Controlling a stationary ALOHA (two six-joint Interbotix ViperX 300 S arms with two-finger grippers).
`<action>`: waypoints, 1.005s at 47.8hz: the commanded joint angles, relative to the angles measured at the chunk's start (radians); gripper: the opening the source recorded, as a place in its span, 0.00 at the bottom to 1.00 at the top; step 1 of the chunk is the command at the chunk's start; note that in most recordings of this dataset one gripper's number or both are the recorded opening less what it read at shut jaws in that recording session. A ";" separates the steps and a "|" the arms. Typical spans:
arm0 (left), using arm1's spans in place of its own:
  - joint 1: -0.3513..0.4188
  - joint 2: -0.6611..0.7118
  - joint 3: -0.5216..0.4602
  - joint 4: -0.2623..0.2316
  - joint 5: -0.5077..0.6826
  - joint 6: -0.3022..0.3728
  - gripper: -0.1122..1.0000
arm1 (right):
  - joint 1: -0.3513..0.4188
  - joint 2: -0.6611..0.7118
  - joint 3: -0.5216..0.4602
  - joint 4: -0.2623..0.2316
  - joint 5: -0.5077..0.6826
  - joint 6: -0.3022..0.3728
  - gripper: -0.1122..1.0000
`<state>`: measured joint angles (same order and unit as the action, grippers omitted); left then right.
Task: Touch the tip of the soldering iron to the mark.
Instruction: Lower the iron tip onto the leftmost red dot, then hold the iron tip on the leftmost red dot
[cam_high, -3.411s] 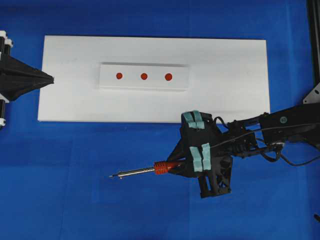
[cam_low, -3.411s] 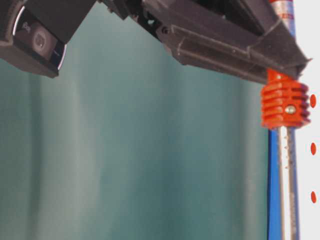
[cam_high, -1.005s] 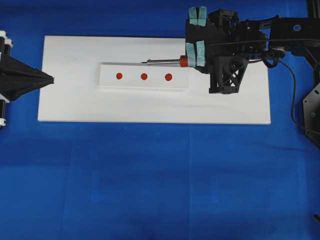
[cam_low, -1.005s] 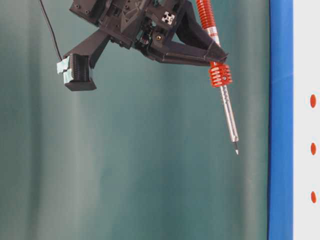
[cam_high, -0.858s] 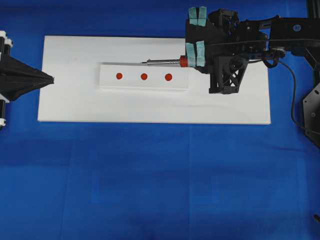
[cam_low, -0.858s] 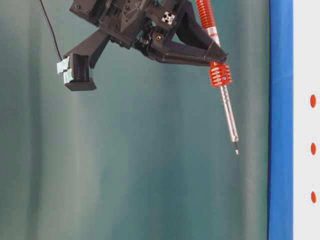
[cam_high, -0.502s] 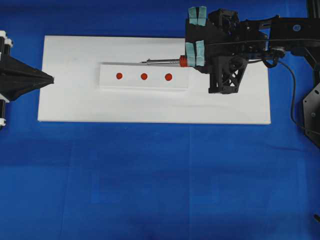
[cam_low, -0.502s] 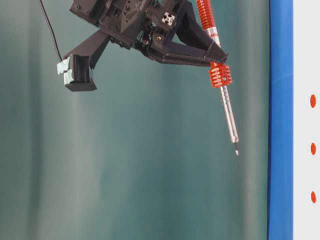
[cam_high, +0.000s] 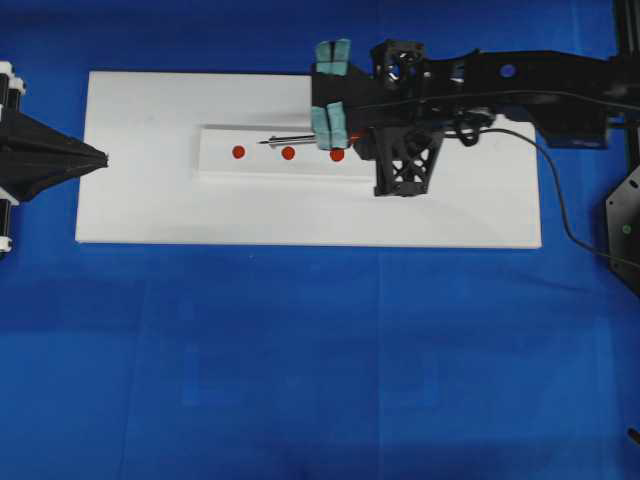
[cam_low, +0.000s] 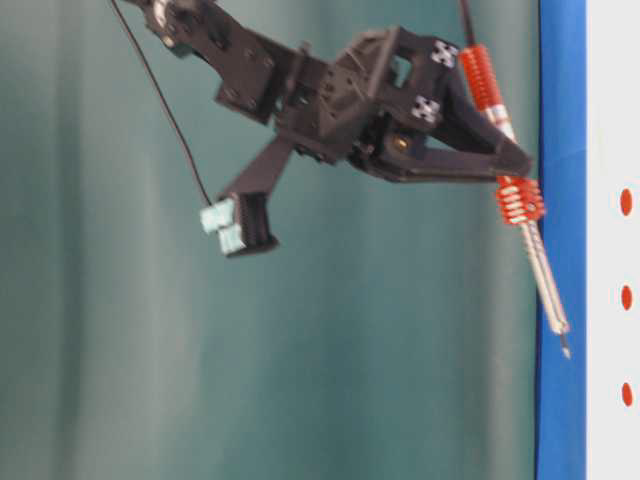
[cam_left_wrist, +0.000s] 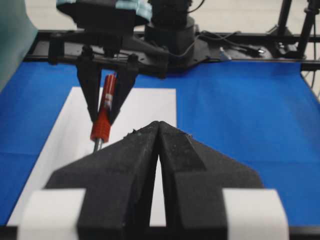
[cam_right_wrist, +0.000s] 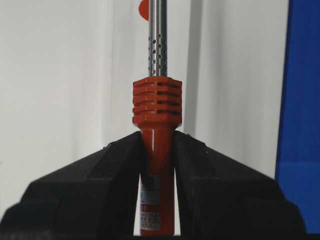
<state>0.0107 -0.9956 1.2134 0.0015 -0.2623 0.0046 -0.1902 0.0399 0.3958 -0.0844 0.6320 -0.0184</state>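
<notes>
My right gripper (cam_high: 343, 133) is shut on the orange-red handle of the soldering iron (cam_high: 295, 139), which points left over the white block (cam_high: 215, 166). In the overhead view the tip (cam_high: 263, 143) lies between the middle and the left red dot (cam_high: 238, 152). From table level the iron (cam_low: 520, 200) slants down, and its tip (cam_low: 566, 352) hangs just short of the white surface, past the middle dot. The right wrist view shows the jaws clamped on the handle (cam_right_wrist: 156, 150). My left gripper (cam_high: 100, 158) rests shut and empty at the board's left edge.
The block lies on a white board (cam_high: 130, 205) on blue cloth (cam_high: 300, 360). A third red dot (cam_high: 337, 154) sits partly under the right gripper. The iron's black cord (cam_high: 560, 200) trails off to the right, near a frame post (cam_high: 625, 215).
The right arm has carried the iron left and down. The tip went from the block's far edge to over the block, past the middle dot. The left gripper stayed still.
</notes>
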 joint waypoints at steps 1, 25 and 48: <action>0.002 0.005 -0.009 0.000 -0.009 0.000 0.10 | 0.006 0.015 -0.040 0.002 -0.014 -0.003 0.16; 0.002 0.009 -0.008 0.000 -0.006 0.005 0.10 | 0.009 0.106 -0.081 0.002 -0.026 -0.006 0.16; 0.002 0.011 -0.008 0.000 -0.008 0.005 0.10 | 0.002 0.120 -0.086 -0.003 -0.023 -0.006 0.16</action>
<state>0.0107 -0.9925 1.2164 0.0015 -0.2623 0.0077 -0.1871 0.1749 0.3344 -0.0844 0.6121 -0.0230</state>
